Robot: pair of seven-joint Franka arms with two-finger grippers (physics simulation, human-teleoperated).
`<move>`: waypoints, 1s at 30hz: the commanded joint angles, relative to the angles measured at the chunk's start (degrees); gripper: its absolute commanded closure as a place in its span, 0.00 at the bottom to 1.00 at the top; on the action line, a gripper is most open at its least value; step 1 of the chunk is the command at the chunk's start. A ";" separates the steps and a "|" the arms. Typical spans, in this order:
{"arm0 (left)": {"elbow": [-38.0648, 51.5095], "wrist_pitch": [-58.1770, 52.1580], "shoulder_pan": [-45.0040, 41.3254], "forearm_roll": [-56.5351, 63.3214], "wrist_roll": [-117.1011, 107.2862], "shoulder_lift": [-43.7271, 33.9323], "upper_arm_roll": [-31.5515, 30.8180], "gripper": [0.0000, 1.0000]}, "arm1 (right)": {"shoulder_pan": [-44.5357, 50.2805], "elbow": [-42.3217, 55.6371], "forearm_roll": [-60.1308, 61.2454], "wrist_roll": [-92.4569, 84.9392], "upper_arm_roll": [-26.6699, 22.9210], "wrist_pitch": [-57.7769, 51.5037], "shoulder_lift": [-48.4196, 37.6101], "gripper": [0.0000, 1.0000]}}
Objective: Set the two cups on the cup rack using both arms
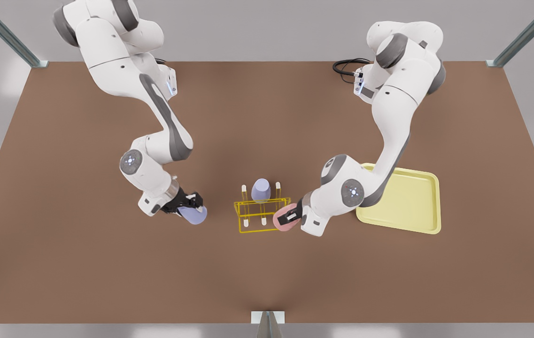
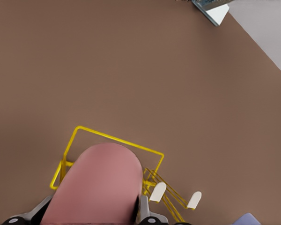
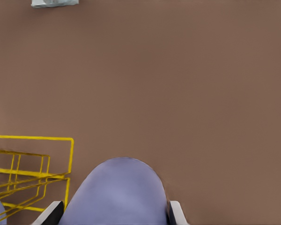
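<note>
Carrying step under way, placing still to come, by the look of things. Nearest the front camera, left claw clamped on the pink cup, fingers pressed to its sides, cup tilted with closed end leading, just beside the rack at the corner on the front view's right; from the left wrist, pink cup hanging over the rack's near frame, two cream-tipped pegs just past the cup's side. A little farther along, right claw clamped on a lavender cup, likewise tilted, held off the table and apart from the rack on the front view's left; from the right wrist, that cup between two pale fingers, rack off to one side with open table between. Beyond both claws, on a far peg, a second lavender cup sitting mouth down, touched by neither claw. Farthest, behind the left arm, a flat yellow tray. Next move, as a judgement: pink cup to be turned mouth down and lined up over a free near peg, then lowered; lavender cup to be brought closer first, without crossing the other claw or knocking the cup already seated. Risk: thin pegs, small misalignment likely to snag a rim or shove the light wire frame.
</note>
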 commanded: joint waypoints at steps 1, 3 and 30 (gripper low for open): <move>0.01 0.93 -0.23 0.76 -16.00 -0.08 -0.03 0.00 | 0.51 5.41 4.53 1.63 0.07 -9.96 2.05 0.21; 0.01 0.93 -0.23 0.76 -16.00 -0.08 -0.03 0.00 | 1.56 11.57 5.41 3.56 0.07 -13.83 4.51 0.21; -13.35 -42.76 7.85 10.78 49.48 -33.13 17.11 0.00 | 9.65 26.95 9.28 6.91 -0.01 -14.36 17.69 0.00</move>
